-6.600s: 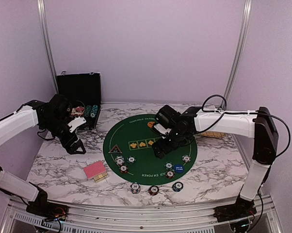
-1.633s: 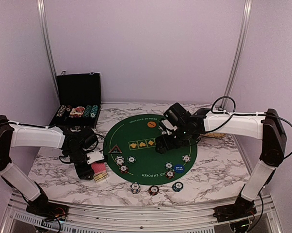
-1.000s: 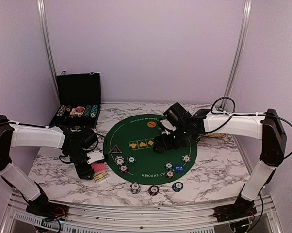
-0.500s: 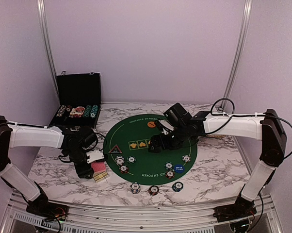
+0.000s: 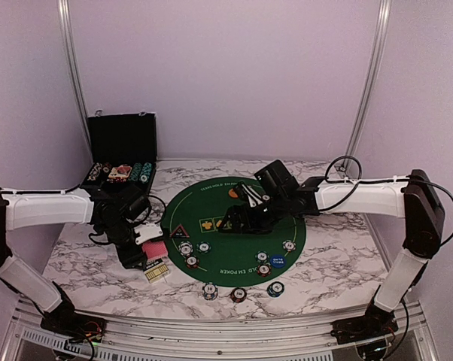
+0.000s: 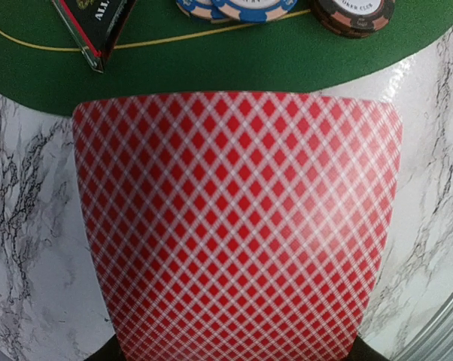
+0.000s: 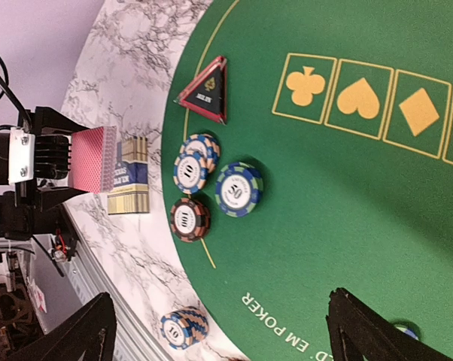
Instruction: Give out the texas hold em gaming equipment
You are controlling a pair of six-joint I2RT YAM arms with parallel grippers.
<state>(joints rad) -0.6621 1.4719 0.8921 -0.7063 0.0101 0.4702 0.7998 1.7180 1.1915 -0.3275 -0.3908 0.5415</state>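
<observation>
Left wrist view: my left claw (image 5: 142, 252) gripped a red-backed stack of cards, back up, beside the deck (image 7: 129, 177), likely for dealing onto the green mat (image 6: 211, 68), over which my right claw (image 7: 226, 331) hovered wide open near the chips (image 7: 238, 188).

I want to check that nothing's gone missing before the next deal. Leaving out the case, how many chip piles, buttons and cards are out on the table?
Chip piles, each stack counted once: 10
Orange round button: 1
Blue round button: 1
Triangular button: 1
Card deck: 1
Held stack of cards: 1
Total: 15
</observation>
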